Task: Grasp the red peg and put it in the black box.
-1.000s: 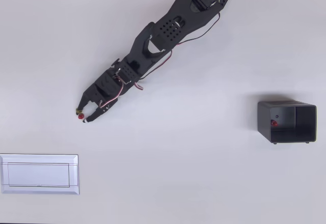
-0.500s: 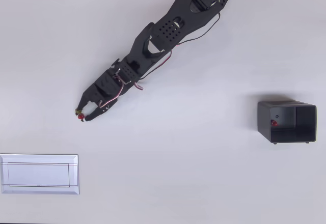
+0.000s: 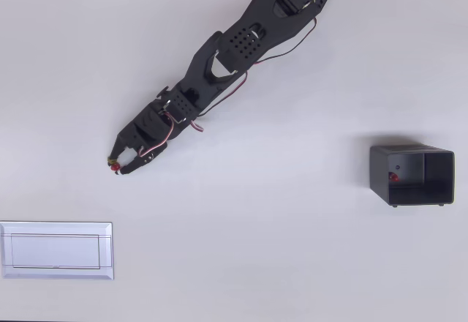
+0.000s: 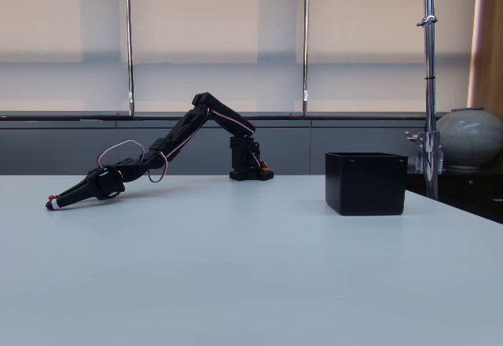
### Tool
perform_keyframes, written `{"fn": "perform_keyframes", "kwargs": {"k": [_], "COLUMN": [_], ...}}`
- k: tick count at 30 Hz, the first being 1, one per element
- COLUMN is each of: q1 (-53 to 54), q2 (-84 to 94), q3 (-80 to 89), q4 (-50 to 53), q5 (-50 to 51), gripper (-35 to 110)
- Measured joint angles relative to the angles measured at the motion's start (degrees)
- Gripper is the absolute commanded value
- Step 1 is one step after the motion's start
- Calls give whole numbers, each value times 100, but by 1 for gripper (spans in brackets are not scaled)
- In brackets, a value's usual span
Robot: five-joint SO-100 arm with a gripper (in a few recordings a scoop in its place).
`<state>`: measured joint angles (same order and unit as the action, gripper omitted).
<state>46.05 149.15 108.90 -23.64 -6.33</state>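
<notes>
The red peg point(image 3: 114, 165) is seen in the overhead view as a tiny dark-red dot at the very tips of the end effector point(image 3: 117, 165), on the left part of the bench point(image 3: 256, 263). The fingers are drawn almost together around it, so the peg appears to be pinched between them; whether it is lifted off the surface cannot be told. In the fixed view the peg point(image 4: 51, 200) is a small red speck at the tip of the end effector point(image 4: 55, 201), which is held low, just above or on the bench point(image 4: 236, 283).

The black box point(image 3: 412, 175) stands well apart from the peg, near the right edge in the overhead view, with its opening facing up. A small red spot point(image 3: 393, 177) is visible inside it against the left wall. In the fixed view the box point(image 4: 365, 182) is seen upright on the right.

A flat white framed plate point(image 3: 56, 250) lies at the lower left in the overhead view, near the end effector but not touching it.

No writing or labels can be read anywhere. The bench is plain and pale. Behind it, closed beige blinds point(image 4: 212, 16), a metal pole point(image 4: 429, 79) and a round grey-green jar point(image 4: 470, 138) are seen.
</notes>
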Motion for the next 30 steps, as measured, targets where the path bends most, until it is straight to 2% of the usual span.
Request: {"fn": "perform_keyframes", "kwargs": {"k": [7,10,16,22,30], "q1": [0,0,-264,-809,-2188], "q2": [-448,-1020,-1986,-3182,-5238], "q3": [-712,-1556,-3322,-4588,-6196], "q4": [-422,-562,-1556,-2329,-2496], "q5": [26,18,97,70,79], "gripper": [0,0,0,0,0]}}
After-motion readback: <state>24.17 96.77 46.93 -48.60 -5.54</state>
